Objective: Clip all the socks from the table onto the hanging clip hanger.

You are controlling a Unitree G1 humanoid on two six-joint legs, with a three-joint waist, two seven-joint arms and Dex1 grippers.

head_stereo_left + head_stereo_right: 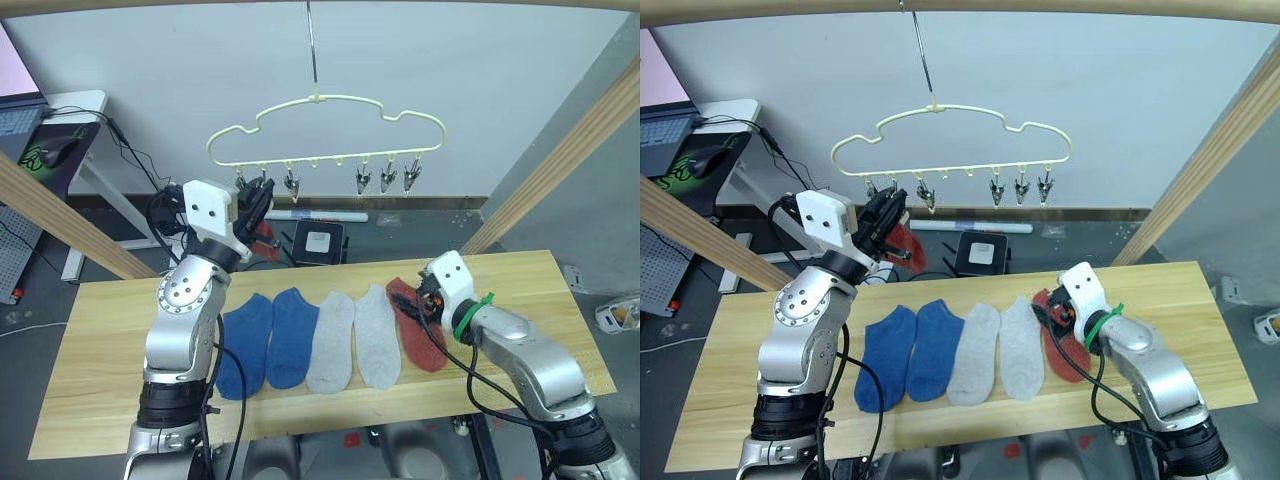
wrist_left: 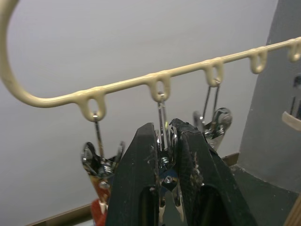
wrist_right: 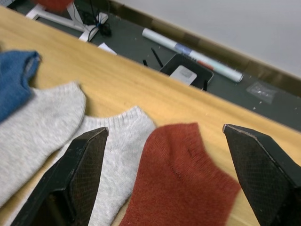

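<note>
The pale yellow clip hanger (image 1: 325, 130) hangs by its metal hook above the far edge of the table (image 1: 100, 330), so its six metal clips dangle within arm's reach. Five socks lie side by side on the table below the hanger: two blue socks (image 1: 268, 340), two light grey socks (image 1: 355, 338) and one rust red sock (image 1: 418, 322) at the right end of the row. A second rust red sock (image 1: 905, 243) hangs just below the hanger's left clips, beside the left gripper (image 1: 256, 205).

That left gripper is raised to the hanger's left end. In the left wrist view its black fingers (image 2: 136, 188) stand close together around the second clip (image 2: 164, 174) from the hanger's left end, apparently pinching it, likely to work its jaws for the red sock.

The right gripper (image 3: 164, 155) sits low over the table, spread wide with nothing between its fingers. It straddles the cuff of the rust red sock on the table, probably poised to pick it up.
</note>
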